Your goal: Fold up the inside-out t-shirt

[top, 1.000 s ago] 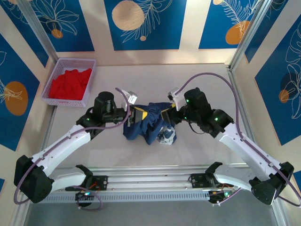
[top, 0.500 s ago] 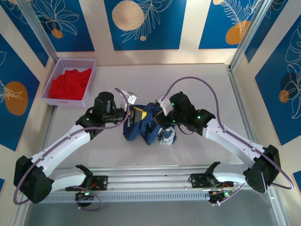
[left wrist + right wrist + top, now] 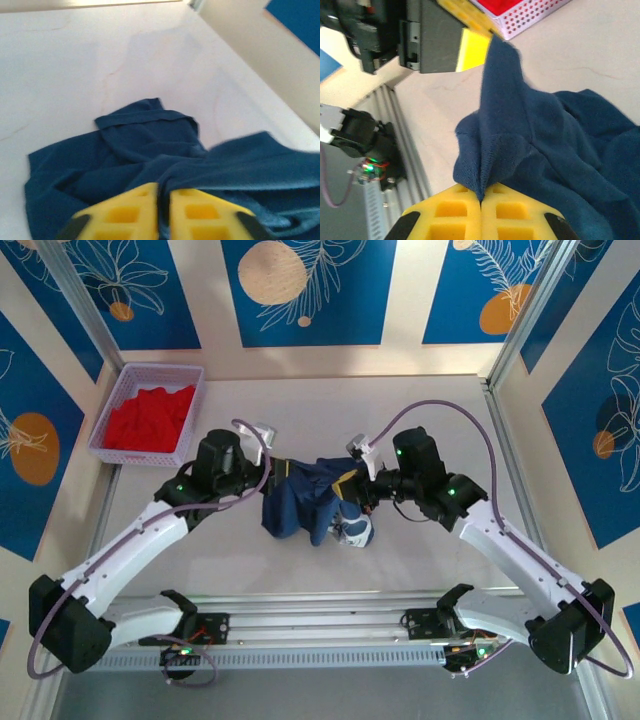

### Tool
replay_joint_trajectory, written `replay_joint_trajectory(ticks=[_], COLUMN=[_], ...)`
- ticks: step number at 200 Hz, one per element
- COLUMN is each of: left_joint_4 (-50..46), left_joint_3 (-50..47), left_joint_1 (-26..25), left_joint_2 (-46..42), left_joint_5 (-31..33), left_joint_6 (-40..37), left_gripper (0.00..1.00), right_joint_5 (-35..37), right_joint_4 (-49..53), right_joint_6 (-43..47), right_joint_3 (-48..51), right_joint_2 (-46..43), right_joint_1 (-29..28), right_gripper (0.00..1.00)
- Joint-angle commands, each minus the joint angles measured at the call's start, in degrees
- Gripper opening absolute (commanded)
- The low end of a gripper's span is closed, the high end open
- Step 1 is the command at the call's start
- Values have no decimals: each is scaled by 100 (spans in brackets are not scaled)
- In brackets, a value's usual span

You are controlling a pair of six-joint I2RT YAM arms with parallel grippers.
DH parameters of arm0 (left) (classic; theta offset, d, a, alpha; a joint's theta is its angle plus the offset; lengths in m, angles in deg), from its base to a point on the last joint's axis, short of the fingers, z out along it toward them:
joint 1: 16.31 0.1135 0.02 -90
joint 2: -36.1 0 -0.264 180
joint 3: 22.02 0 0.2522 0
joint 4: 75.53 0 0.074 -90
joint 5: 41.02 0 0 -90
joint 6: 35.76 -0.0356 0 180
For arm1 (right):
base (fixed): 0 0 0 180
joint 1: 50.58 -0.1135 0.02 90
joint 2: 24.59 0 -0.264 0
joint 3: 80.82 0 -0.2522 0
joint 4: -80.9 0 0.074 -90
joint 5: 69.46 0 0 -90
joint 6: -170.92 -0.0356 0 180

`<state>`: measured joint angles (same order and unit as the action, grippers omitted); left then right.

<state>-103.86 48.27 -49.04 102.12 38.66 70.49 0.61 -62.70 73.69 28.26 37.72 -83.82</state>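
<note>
Top external, t-shirt (image 3: 300,502), red garment (image 3: 148,418) in basket (image 3: 165,369)

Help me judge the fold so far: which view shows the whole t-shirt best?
Top external: the entire navy t-shirt lies bunched, stretched between the left gripper and the right gripper. Left wrist shows crumpled folds; right wrist shows a pinched ridge close up.

Two long white metal arms, the left arm (image 3: 130,550) and the right arm (image 3: 515,562), have chunky round black joints (image 3: 222,455). A thin purple cable (image 3: 440,403) loops over each arm. Tiny green lights (image 3: 449,492) glow on the black parts. At the bottom of each wrist picture, the left gripper (image 3: 164,187) and the right gripper (image 3: 481,195) have bright yellow blocky fingers (image 3: 452,210) with square hollows and black corners.
</note>
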Motion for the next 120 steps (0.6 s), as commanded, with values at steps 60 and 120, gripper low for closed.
replay_joint_trajectory(ticks=[60, 120], left_joint_4=[-206, 754], left_joint_3=[-382, -504], left_joint_1=[-115, -155], left_joint_2=[-683, -315], left_joint_5=[-703, -1660], left_joint_6=[585, 1643], left_gripper=[53, 66], right_joint_5=[-759, -766], right_joint_4=[-688, -803], right_joint_6=[-697, -764], right_joint_3=[179, 241], right_joint_2=[212, 181], right_joint_1=[301, 309], right_gripper=[0, 0])
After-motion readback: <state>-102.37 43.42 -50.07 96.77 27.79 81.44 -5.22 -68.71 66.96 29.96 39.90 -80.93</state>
